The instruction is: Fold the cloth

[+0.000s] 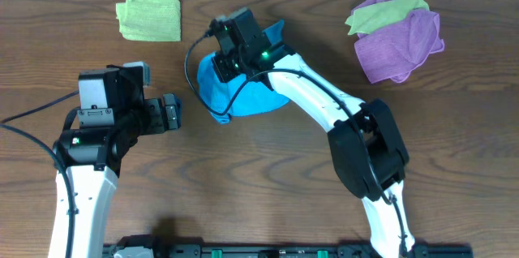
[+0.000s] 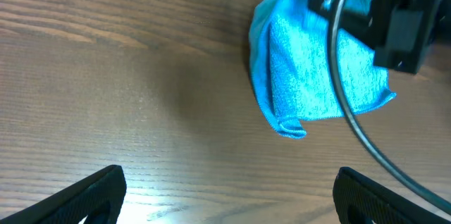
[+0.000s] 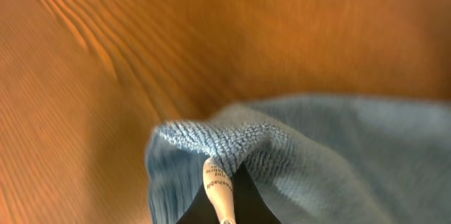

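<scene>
1. While the right pincer (image 3: 225, 206) is clamped shut on a bunched edge of the cloth (image 1: 247, 100), right at its white tag (image 3: 217, 185), the step in hand looks like drawing that edge outward to spread the cloth open.
2. The cloth lies near the middle of the counter (image 1: 268, 201), rumpled and partly doubled over, under the right arm. The left wrist view shows a rolled fold at one corner.
3. The left pincer (image 1: 172, 113) stands wide open just left of the cloth, touching nothing.
4. To do it well, I judge the held edge should rise only enough to clear the pile. It should then travel straight outward and land flat on the counter, since a slanted pull would leave the cloth crooked.
5. The free pincer could pin the other side so the whole cloth does not slide on the wood.
6. The grip seems to take a bunch rather than one layer, so an extra layer may drag along. Let go only once the edge lies flat.
7. The tag carries small dark print, too blurred to read. No brand shows on the yellow-green cloth (image 1: 148, 17) or the purple cloth (image 1: 401, 47).
</scene>
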Controlling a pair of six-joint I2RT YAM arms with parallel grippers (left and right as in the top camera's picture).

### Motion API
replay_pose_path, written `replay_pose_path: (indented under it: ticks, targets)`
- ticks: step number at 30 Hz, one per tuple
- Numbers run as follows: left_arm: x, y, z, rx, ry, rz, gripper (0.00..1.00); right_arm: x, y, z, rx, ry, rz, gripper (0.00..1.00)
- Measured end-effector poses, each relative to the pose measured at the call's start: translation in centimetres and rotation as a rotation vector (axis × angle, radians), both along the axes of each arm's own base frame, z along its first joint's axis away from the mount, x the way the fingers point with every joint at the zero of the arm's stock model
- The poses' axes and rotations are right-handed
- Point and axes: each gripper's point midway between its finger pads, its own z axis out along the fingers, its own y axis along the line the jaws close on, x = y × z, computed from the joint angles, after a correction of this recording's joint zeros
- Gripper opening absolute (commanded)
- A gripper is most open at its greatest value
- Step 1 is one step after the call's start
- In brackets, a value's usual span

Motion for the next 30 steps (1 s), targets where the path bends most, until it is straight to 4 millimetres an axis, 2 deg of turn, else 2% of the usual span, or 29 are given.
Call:
replay_pose_path:
  ticks: [6,9,10,11,12,13,14,16,18,22,25,27,30]
  targets:
    - [0.0,0.0,0.0,0.0,-0.001,0.001,0.95,0.8,3.5,2.0,0.088,-0.138,0.056,0.01]
    - [0.0,0.0,0.0,0.001,-0.001,0.001,0.96,0.9,5.4,1.0,0.137,-0.138,0.081,0.04]
    - [0.0,0.0,0.0,0.002,-0.001,0.002,0.95,0.8,5.9,0.1,0.143,-0.121,0.088,0.12]
    - [0.0,0.1,0.0,0.002,0.0,0.002,0.95,0.6,6.2,-1.0,0.147,-0.091,0.091,0.27]
    - [0.0,0.1,0.0,0.003,-0.001,0.002,0.95,0.3,6.7,-2.3,0.147,-0.066,0.102,0.47]
    - [0.0,0.1,0.0,0.003,-0.001,0.002,0.96,0.1,6.8,-3.5,0.145,-0.039,0.103,0.59]
    - [0.0,0.1,0.0,0.003,-0.001,0.002,0.95,-0.4,7.0,-5.2,0.136,-0.005,0.111,0.64]
    - [0.1,0.0,0.0,0.002,-0.001,0.002,0.95,-1.2,7.2,-7.1,0.127,0.041,0.119,0.68]
    - [0.1,0.1,0.0,0.002,-0.002,0.002,0.95,-1.8,7.4,-7.4,0.128,0.064,0.128,0.73]
    - [0.1,0.1,0.0,0.003,-0.002,0.002,0.95,-2.4,7.8,-5.9,0.139,0.08,0.143,0.77]
    - [0.1,0.0,0.0,0.002,-0.002,0.002,0.95,-3.1,6.8,-5.0,0.108,0.119,0.135,0.79]
    - [0.1,0.0,0.0,0.002,-0.002,0.002,0.95,-3.7,5.0,-3.7,0.056,0.157,0.105,0.8]
    - [0.1,0.0,0.0,0.001,-0.002,0.004,0.95,-3.7,2.1,-0.6,0.012,0.168,0.061,0.8]
